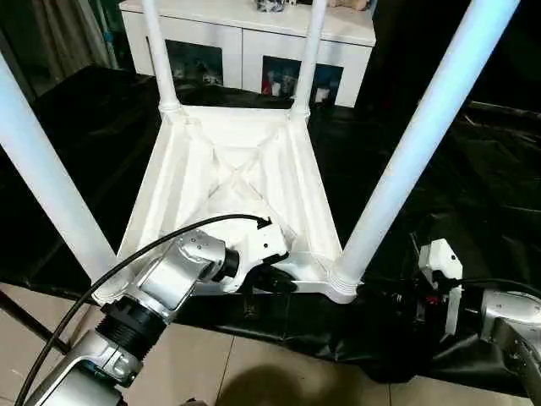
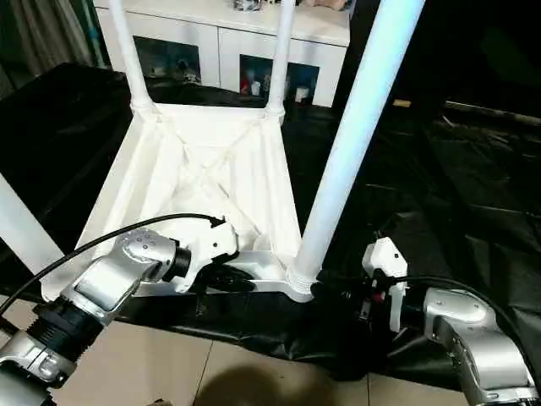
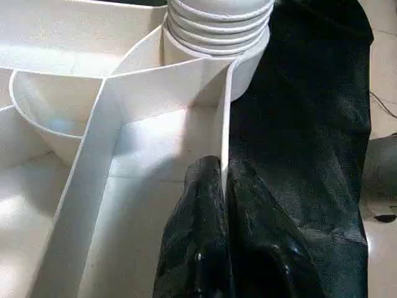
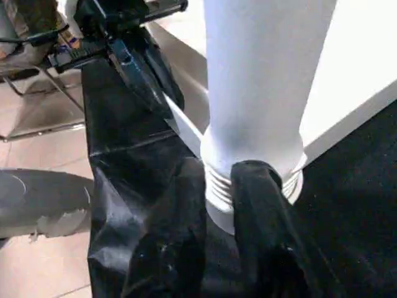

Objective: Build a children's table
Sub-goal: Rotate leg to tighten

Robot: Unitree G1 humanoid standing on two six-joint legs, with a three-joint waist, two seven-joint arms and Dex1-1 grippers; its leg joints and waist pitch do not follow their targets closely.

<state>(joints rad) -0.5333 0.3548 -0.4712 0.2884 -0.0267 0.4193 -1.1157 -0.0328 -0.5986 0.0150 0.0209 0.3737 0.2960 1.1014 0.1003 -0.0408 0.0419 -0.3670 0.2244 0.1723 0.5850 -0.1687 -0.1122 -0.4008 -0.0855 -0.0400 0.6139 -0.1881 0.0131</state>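
The children's table (image 1: 245, 182) is lying upside down on the black-covered work table (image 1: 473, 194), its ribbed underside facing up and all four tapered legs standing in their corner sockets. The left gripper (image 3: 222, 180) is pinching the thin near rim of the tabletop, one black finger inside the wall and one outside, clamped tight on the plastic just beside the near right corner socket. The right gripper (image 4: 218, 180) is sitting at the base of the near right leg (image 1: 423, 144), its two fingers (image 4: 263, 198) standing slightly parted against the ribbed collar (whether they are actually squeezing it, I cannot tell). A white cabinet (image 1: 254, 42) with glass doors is standing behind the work table. No brand, label or writing is legible anywhere on the parts.
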